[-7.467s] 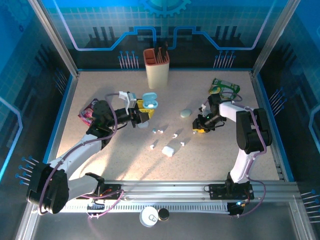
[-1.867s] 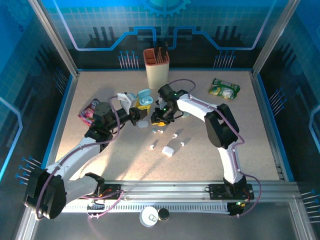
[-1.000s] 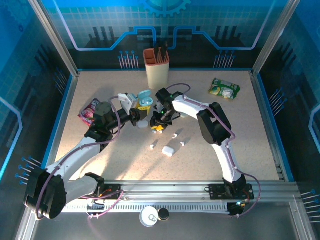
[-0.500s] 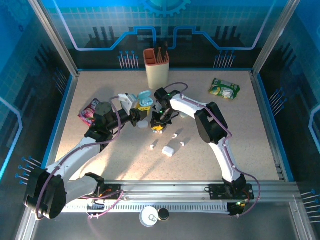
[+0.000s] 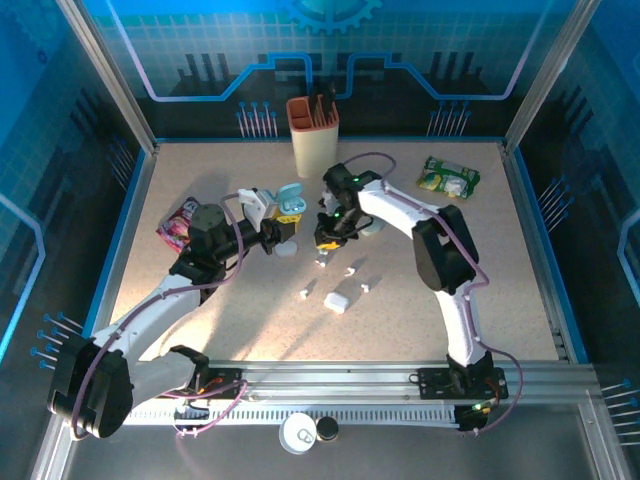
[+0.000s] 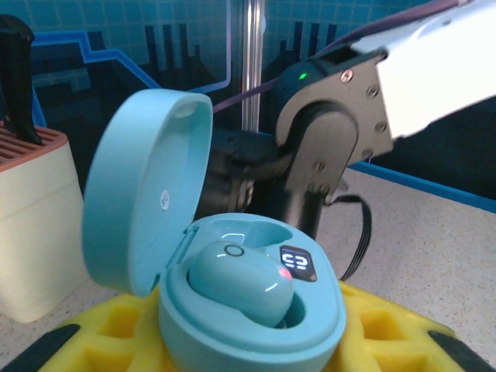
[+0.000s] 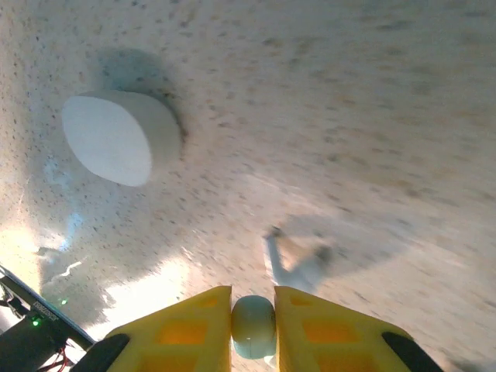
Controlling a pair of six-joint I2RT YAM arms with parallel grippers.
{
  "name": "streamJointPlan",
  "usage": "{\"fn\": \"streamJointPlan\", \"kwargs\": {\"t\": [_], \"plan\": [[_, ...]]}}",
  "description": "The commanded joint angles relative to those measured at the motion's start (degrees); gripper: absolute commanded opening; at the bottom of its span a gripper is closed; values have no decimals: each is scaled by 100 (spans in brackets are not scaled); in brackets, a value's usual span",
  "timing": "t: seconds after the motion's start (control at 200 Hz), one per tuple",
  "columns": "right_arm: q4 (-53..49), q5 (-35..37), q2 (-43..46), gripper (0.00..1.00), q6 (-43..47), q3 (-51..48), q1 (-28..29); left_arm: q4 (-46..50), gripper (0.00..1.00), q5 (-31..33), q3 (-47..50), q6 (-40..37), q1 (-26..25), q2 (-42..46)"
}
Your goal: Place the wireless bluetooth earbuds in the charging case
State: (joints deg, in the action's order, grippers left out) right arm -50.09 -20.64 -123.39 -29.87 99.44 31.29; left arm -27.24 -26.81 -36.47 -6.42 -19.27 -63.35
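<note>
Clamped open charging case point(image 6: 248, 310) in left gripper point(image 5: 286, 232), jaws narrow; pinched pale earbud point(image 7: 253, 328) between right gripper point(image 7: 253, 304) fingers, above table point(image 7: 364, 108).

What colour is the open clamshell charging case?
Pale turquoise rounded plastic case; left wrist view shows it best.

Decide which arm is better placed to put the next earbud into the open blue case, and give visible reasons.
Right: the right gripper pinches a pale earbud near the open charging case, which the left gripper holds.

speckled table point(image 5: 520, 290), earbuds point(image 5: 303, 294), white case point(image 5: 336, 301)
</note>
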Motion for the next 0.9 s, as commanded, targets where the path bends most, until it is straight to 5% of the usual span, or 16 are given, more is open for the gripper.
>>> {"fn": "streamJointPlan", "kwargs": {"t": [0.0, 0.445, 0.89], "plan": [[-54, 210, 408, 18, 257, -560, -415, -70, 35, -160, 8, -90, 55, 54], [-983, 2441, 906, 19, 1628, -1627, -1106, -88, 35, -235, -114, -132, 59, -105], [-1206, 3075, 380, 26, 1819, -1306, -1011, 87, 35, -175, -115, -171, 55, -37]]}}
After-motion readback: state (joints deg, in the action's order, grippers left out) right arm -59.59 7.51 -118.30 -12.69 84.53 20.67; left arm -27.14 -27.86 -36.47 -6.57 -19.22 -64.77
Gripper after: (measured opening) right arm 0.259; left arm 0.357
